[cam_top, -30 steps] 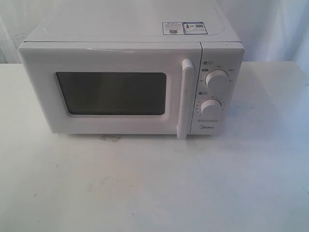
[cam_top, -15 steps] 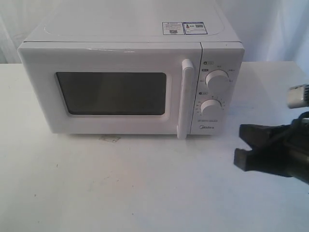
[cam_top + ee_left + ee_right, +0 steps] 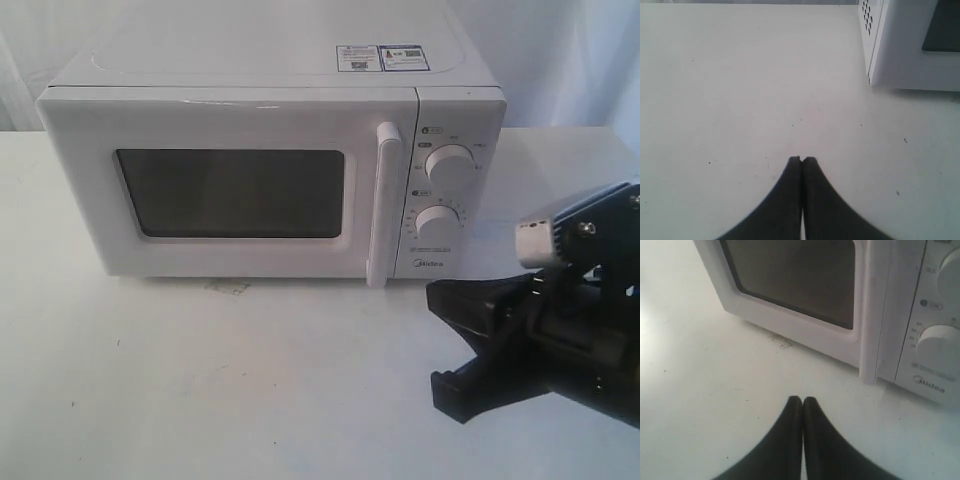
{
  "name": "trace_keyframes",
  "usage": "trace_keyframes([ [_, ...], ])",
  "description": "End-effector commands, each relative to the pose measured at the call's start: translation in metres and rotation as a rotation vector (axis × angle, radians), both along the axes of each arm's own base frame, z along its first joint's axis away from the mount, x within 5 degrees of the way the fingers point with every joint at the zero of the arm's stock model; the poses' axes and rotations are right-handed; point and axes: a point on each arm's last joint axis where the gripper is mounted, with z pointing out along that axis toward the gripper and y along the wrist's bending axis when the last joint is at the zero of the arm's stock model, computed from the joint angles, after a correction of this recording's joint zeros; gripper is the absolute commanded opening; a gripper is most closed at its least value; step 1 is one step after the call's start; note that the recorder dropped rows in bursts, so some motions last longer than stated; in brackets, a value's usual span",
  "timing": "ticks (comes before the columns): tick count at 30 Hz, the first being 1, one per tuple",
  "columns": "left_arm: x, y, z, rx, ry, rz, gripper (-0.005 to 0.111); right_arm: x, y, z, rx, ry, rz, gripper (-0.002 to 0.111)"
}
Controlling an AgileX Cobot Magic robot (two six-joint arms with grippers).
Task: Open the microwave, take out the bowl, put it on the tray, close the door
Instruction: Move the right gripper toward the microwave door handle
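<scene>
The microwave [image 3: 270,120] sits on the white desk [image 3: 250,390] with its door [image 3: 230,125] shut flat. The door has a dark window [image 3: 235,193], too dark to see inside, and a tall white handle [image 3: 385,205]. Beside the handle are two round knobs [image 3: 450,165], and stickers [image 3: 382,57] lie on top. The right pincer [image 3: 802,399] has its two black tips pressed together and holds nothing. It is over the desk, near the microwave but not touching it, and the handle and knobs are just ahead of it. The left pincer [image 3: 801,159] is pinched together too, with nothing in it. The microwave's side wall [image 3: 867,20], with its little holes, is ahead of this pincer and farther off.
</scene>
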Motion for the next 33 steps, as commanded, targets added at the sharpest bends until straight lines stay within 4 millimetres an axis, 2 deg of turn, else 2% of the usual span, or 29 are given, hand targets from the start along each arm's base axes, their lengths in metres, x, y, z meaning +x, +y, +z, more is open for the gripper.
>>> trace_keyframes([
  [1, 0.000, 0.000, -0.001, -0.003, -0.003, 0.004, 0.000, 0.006, 0.009, 0.010, -0.023, -0.085, 0.054, 0.000],
  [6, 0.000, 0.000, -0.001, -0.003, -0.003, 0.004, 0.000, 0.022, 0.021, 0.013, -0.064, -0.101, 0.079, 0.000],
  [10, 0.000, 0.000, -0.001, -0.003, -0.003, 0.004, 0.000, 0.035, 0.029, 0.014, -0.030, 0.086, -0.002, 0.000],
  [15, 0.000, 0.000, -0.001, -0.003, -0.003, 0.004, 0.000, 0.047, 0.029, 0.019, -0.184, 0.263, -0.081, 0.000],
  [19, 0.000, 0.000, -0.001, -0.003, -0.003, 0.004, 0.000, 0.042, 0.037, 0.020, -0.255, 0.347, 0.048, 0.000],
  [22, 0.000, 0.000, -0.001, -0.003, -0.003, 0.004, 0.000, 0.040, 0.047, 0.024, -0.237, 0.287, 0.179, 0.000],
  [27, 0.000, 0.000, -0.001, -0.003, -0.003, 0.004, 0.000, 0.045, 0.055, 0.033, -0.234, 0.056, 0.284, 0.000],
  [31, 0.000, 0.000, -0.001, -0.003, -0.003, 0.004, 0.000, 0.048, 0.055, 0.036, -0.233, -0.031, 0.281, 0.000],
  [33, 0.000, 0.000, -0.001, -0.003, -0.003, 0.004, 0.000, 0.052, 0.053, 0.035, -0.200, -0.009, 0.245, 0.000],
])
